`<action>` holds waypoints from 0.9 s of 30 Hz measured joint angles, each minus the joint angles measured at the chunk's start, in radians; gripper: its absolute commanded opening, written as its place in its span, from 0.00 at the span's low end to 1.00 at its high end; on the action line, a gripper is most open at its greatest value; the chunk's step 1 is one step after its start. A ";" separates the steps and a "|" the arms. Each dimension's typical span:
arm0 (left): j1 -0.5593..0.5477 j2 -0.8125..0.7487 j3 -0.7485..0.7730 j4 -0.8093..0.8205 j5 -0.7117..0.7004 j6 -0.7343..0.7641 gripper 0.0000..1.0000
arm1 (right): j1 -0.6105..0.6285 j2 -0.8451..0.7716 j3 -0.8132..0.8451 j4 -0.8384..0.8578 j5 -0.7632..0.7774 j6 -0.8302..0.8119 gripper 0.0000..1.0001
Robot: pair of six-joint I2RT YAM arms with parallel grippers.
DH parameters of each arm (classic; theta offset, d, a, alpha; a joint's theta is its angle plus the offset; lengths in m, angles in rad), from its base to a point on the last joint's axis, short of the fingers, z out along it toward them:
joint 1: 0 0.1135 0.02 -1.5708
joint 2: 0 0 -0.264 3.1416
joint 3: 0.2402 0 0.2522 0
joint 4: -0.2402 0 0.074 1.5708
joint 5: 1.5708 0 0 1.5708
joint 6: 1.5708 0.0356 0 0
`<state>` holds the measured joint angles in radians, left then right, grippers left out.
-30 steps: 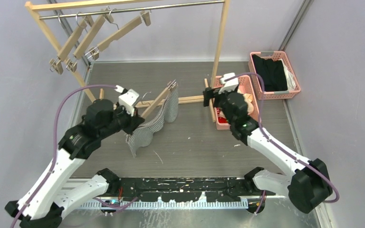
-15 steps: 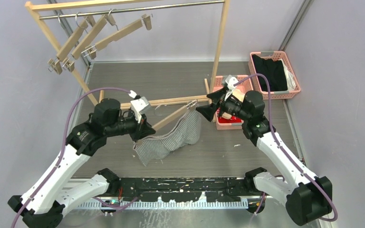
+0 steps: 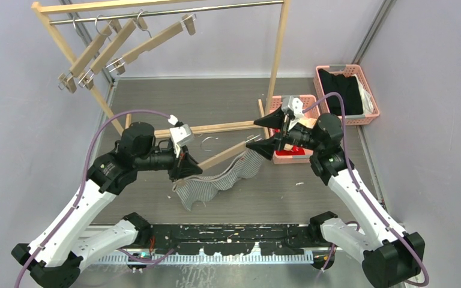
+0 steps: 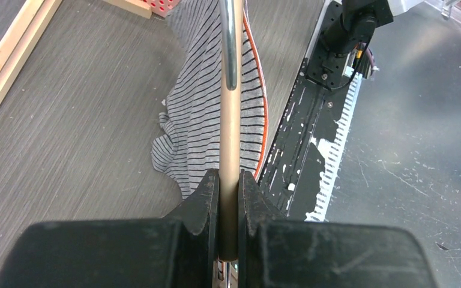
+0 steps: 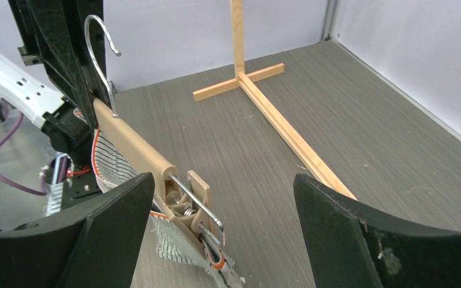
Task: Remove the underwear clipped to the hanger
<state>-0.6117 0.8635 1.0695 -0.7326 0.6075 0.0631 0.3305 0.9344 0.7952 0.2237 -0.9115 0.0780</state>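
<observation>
The grey-and-white striped underwear [image 3: 216, 183] hangs clipped under a wooden hanger [image 3: 228, 154] and trails on the table. My left gripper [image 3: 187, 169] is shut on the hanger's bar [image 4: 231, 132] next to its metal hook, with the striped cloth [image 4: 195, 120] below. My right gripper [image 3: 256, 134] is open, its jaws wide on either side of the hanger's far clip [image 5: 195, 207] without touching it. That clip pinches the waistband [image 5: 174, 246]. Red cloth [image 3: 288, 153] lies in the near pink basket, mostly hidden by my right arm. The beige underwear is not clearly in view.
A wooden rack with three empty clip hangers [image 3: 120, 51] stands at the back left. Its floor bar [image 3: 216, 128] crosses the table just behind the grippers. The upright post [image 3: 279, 54] rises beside the near basket. A second pink basket [image 3: 360, 75] at the far right holds black clothes.
My left gripper carried the hanger and striped underwear right and lower. My right gripper swung left from the basket and now straddles the hanger's far clip, open.
</observation>
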 measured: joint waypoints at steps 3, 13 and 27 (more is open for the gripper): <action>0.000 0.000 0.000 0.011 0.010 -0.005 0.00 | 0.000 0.030 0.000 0.032 -0.030 0.028 0.91; 0.000 0.004 0.000 0.043 0.012 -0.030 0.00 | 0.000 0.083 -0.001 0.168 -0.130 0.130 0.24; 0.005 0.011 -0.002 0.078 -0.003 -0.038 0.00 | -0.005 0.085 -0.002 0.214 -0.130 0.199 0.87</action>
<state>-0.6067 0.8745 1.0679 -0.6544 0.6048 0.0250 0.3256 1.0191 0.7937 0.4374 -1.0416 0.2771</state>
